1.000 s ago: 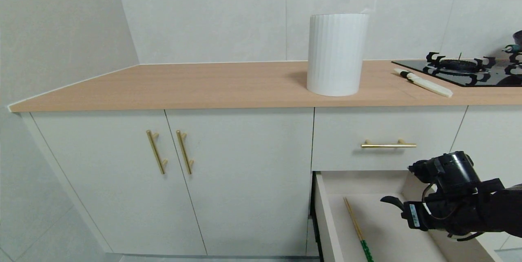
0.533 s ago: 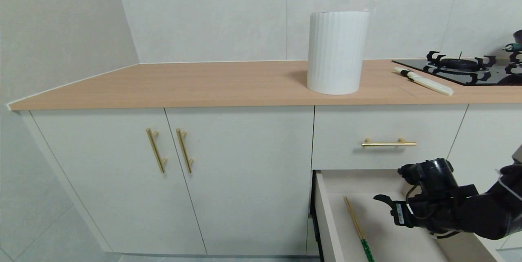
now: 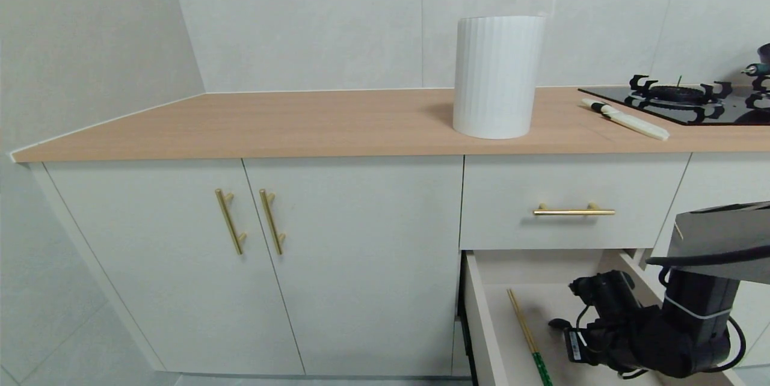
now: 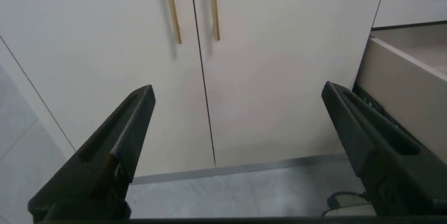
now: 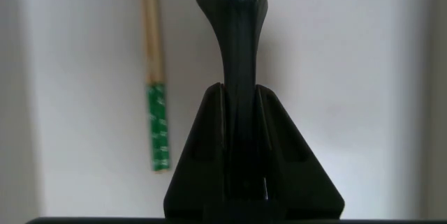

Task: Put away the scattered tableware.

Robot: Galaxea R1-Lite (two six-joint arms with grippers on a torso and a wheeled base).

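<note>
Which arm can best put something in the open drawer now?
Right. The right gripper is shut on a black utensil over the open drawer, near the chopsticks. The left gripper is open, facing the cupboard doors.

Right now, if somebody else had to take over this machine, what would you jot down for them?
Left gripper: jaws open, empty, low in front of the cabinet doors.
Right gripper: jaws shut on a black utensil, over the open drawer.
Done: chopsticks lie in the drawer.
To do: release the utensil into the drawer. The white knife lies on the counter by the stove and is likely next. Then probably close the drawer.
</note>
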